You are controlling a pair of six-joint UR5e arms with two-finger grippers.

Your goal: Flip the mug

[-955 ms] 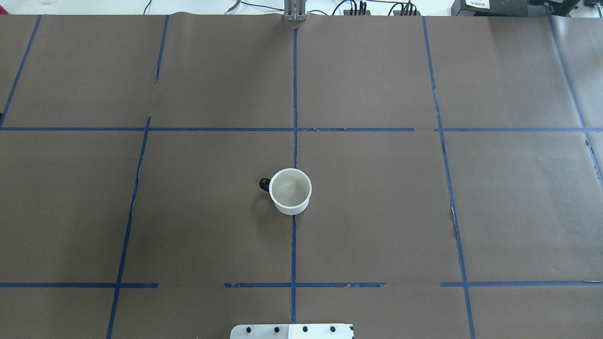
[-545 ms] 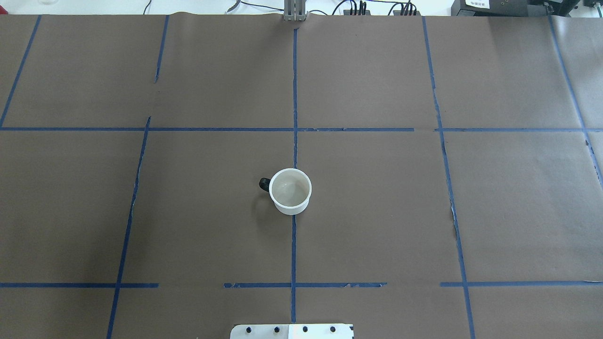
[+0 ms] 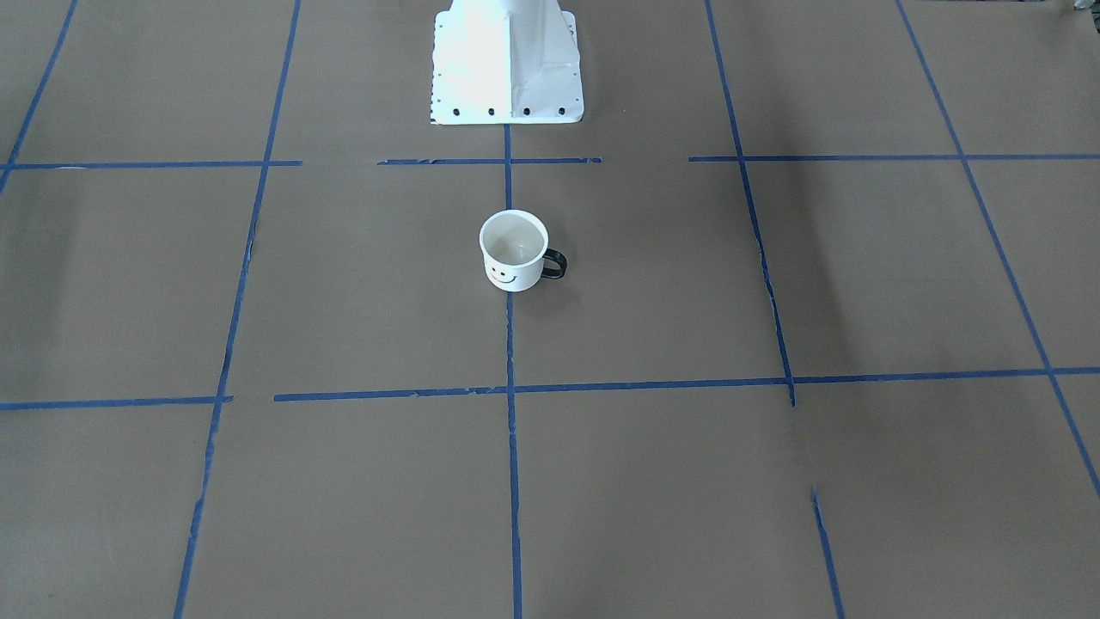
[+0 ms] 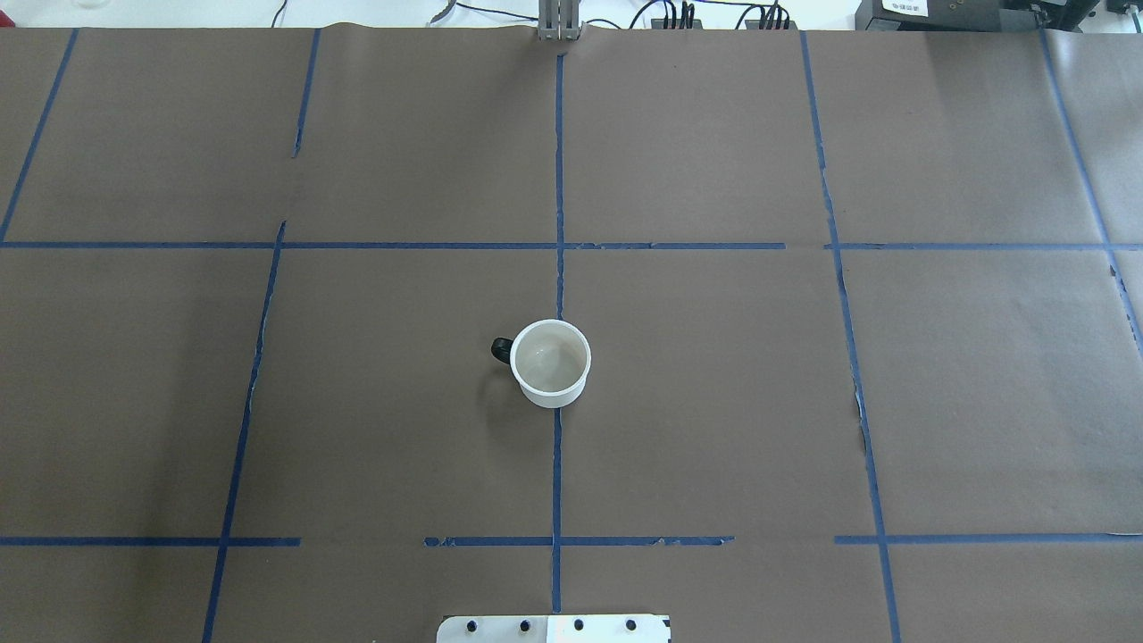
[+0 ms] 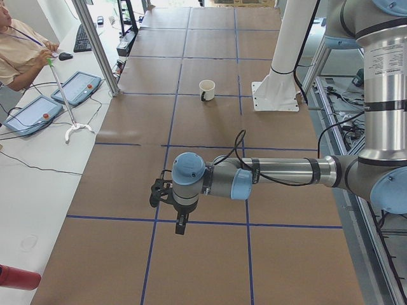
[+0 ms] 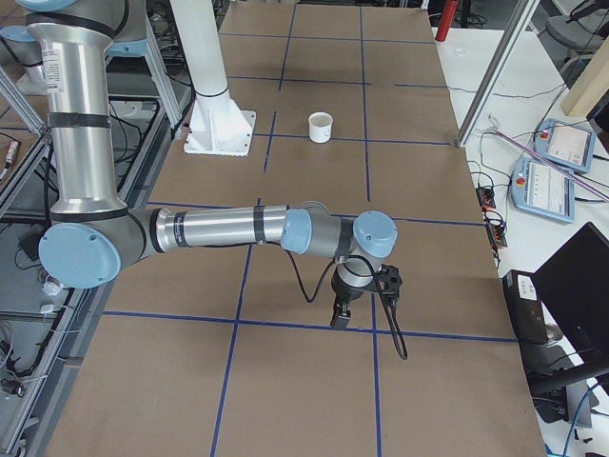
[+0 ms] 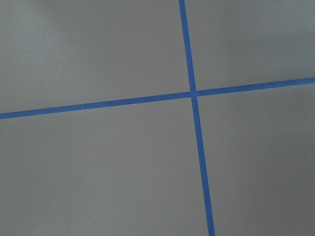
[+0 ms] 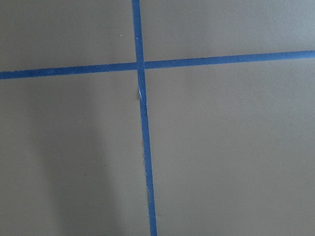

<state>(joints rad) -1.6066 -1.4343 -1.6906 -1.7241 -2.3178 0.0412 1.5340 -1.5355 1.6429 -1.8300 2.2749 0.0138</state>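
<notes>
The small white mug [image 4: 552, 362] stands upright, mouth up, on the centre tape line, with its black handle [image 4: 501, 349] toward the overhead view's left. Its smiley face shows in the front-facing view [image 3: 514, 251]. It does not show in the side views [image 5: 206, 89] [image 6: 322, 127]. My left gripper [image 5: 181, 225] hangs over the table far from the mug, near my left end. My right gripper [image 6: 340, 317] hangs far from it, near my right end. I cannot tell whether either is open or shut. Both wrist views show only brown paper and blue tape.
Brown paper with a blue tape grid [image 4: 559, 246] covers the table. The white robot pedestal [image 3: 507, 60] stands just behind the mug. An operator [image 5: 19, 51] and teach pendants [image 5: 76, 88] are at the far side, beyond a metal post [image 5: 95, 44].
</notes>
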